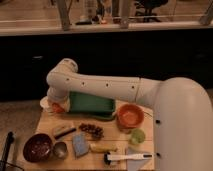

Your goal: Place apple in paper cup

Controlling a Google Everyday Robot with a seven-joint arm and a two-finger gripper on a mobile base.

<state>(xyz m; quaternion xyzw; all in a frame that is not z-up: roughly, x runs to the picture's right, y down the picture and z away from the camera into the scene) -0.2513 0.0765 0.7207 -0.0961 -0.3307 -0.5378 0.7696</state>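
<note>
My gripper (54, 103) is at the table's (49, 123) far left corner, mostly hidden under the wrist; jaws closed; apple (58, 107) right at it, can't tell if gripped; paper cup (45, 103) just left of apple, half hidden; green tray (92, 104) just right.

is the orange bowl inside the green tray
No, the orange bowl sits on the table beside the green tray; the gripper is at the tray's left end.
</note>
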